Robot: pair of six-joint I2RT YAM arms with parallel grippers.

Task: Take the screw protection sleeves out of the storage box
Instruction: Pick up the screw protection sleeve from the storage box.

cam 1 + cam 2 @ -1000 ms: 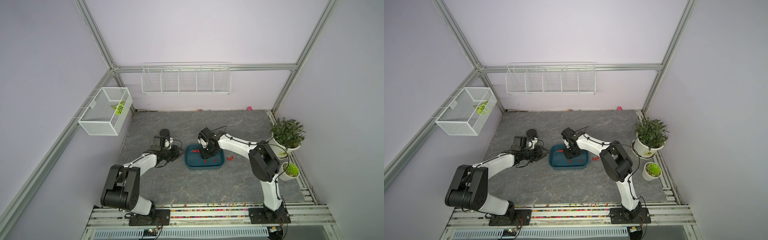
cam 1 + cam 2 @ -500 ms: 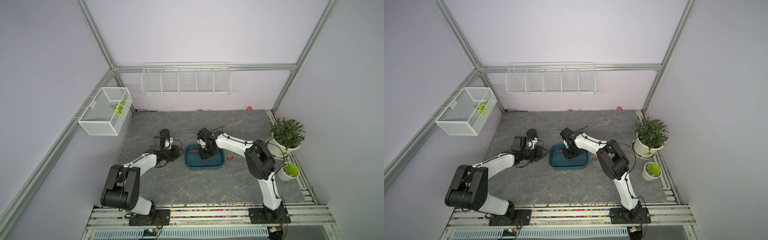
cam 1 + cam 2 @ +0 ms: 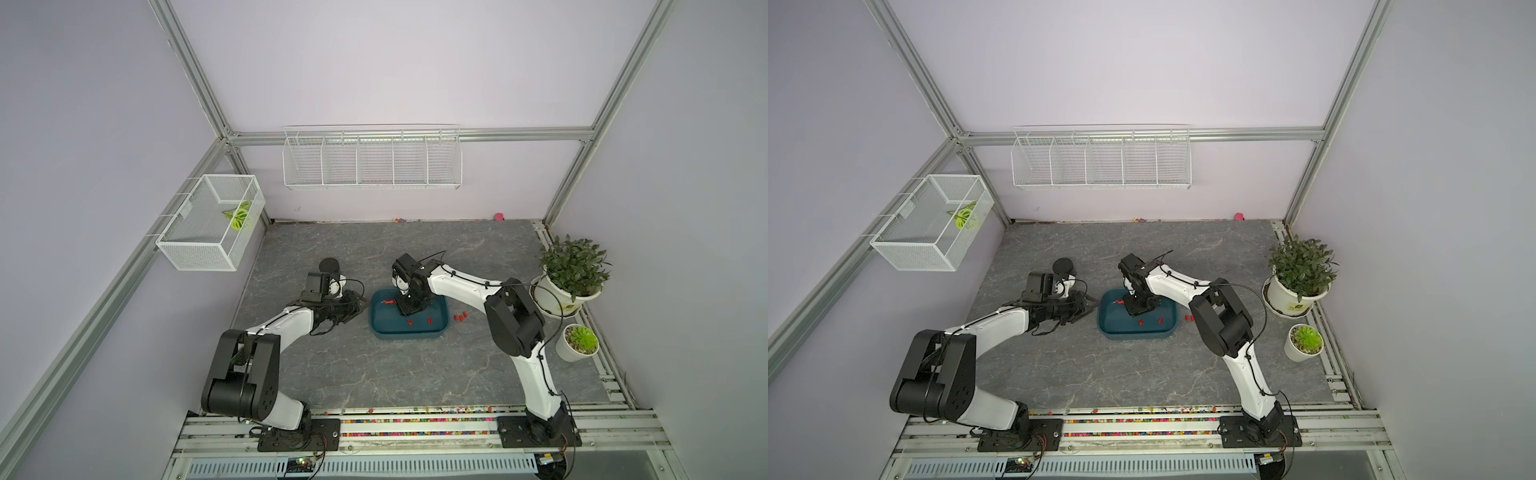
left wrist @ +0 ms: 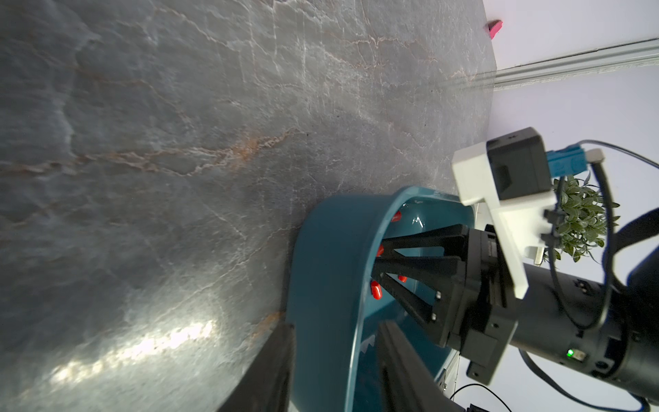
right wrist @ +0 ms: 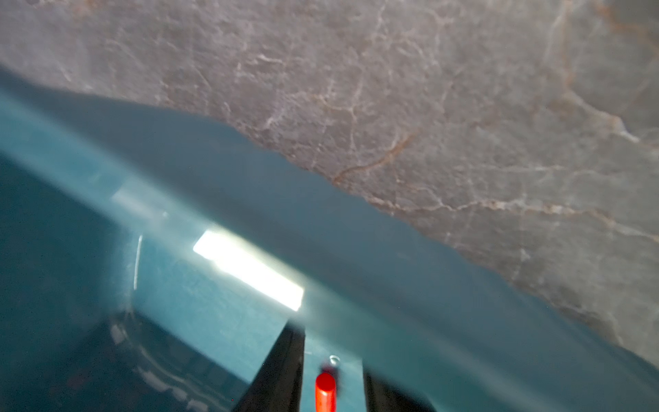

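right fingers [image 5: 285, 367] have edged across the dark teal plastic storage box [image 3: 409, 332], closing around one tiny red screw protection sleeve [image 5: 325, 392] inside; left fingers [image 4: 271, 364] stay part open beside its wall. we reckon pinching comes next.

We see pale lavender walls [image 3: 374, 62] edged with an aluminium frame [image 3: 407, 134]. A white wire rack [image 3: 372, 162] hangs on the back wall and a mesh basket [image 3: 199, 253] on the left wall. The table [image 3: 374, 374] is grey veined stone. A leafy potted plant [image 3: 571, 266] and a small succulent [image 3: 581, 338] stand along its right edge.
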